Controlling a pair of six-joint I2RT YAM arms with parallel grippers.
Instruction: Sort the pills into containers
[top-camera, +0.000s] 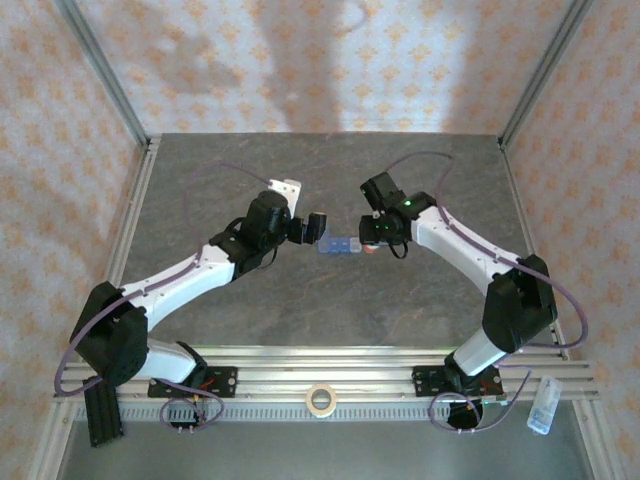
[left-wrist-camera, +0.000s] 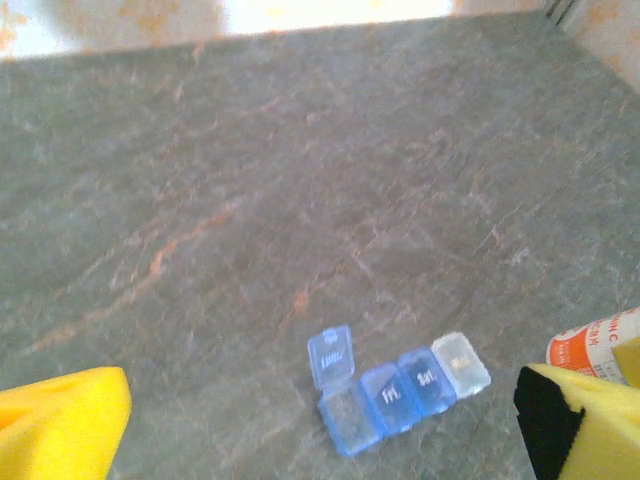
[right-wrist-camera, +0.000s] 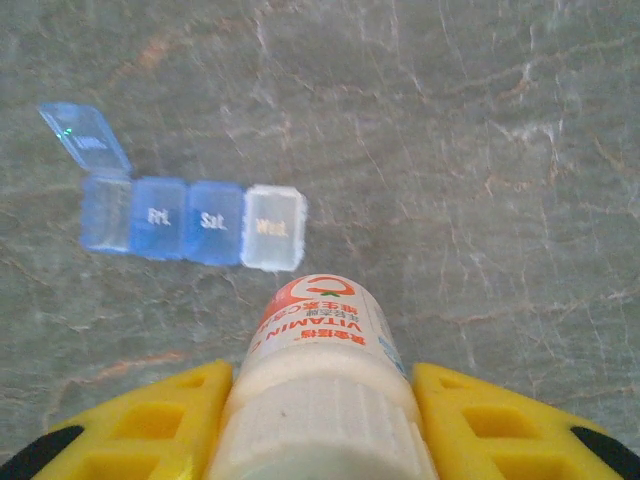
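Where the arms meet at the middle of the top view, the left gripper (top-camera: 317, 228) is spread wide, nothing between its yellow fingers (left-wrist-camera: 60, 425), just left of the blue pill organiser (top-camera: 340, 246) on the grey table (top-camera: 300, 170). The strip's leftmost lid (right-wrist-camera: 85, 140) is flipped up; Fri, Sat and pale Wed are closed. Right of it, the right gripper (top-camera: 374, 238) clamps a white-capped vitamin bottle (right-wrist-camera: 322, 330), base toward the strip.

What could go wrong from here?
1. The organiser lies loose; the left gripper is open, not gripping it, so the bottle could shove it.
2. One end compartment is open, three lids are shut; a pour may miss.
3. The right gripper holds the bottle by its ribbed white end, likely the cap, so pouring looks blocked.
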